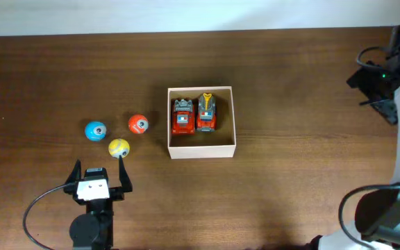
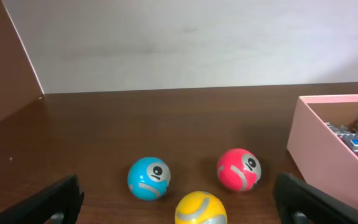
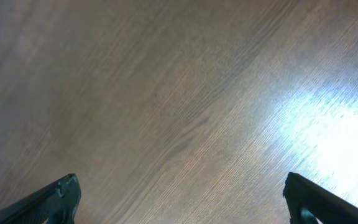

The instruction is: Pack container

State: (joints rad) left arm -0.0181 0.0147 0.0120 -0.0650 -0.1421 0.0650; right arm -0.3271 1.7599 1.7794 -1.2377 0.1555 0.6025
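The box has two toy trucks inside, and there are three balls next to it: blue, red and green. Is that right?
Almost. The third one is a yellow ball, not a green one; the overhead view shows it close to the blue ball and the red ball. The left truck and the right truck do sit inside the container.

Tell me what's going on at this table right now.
A two-arm robot is packing the container, which already holds two red toy trucks side by side. On the table to its left sit the blue ball, the red ball and the yellow ball. The left gripper is open and empty, just short of the yellow ball. The right gripper is open over bare wood at the far right, holding nothing.
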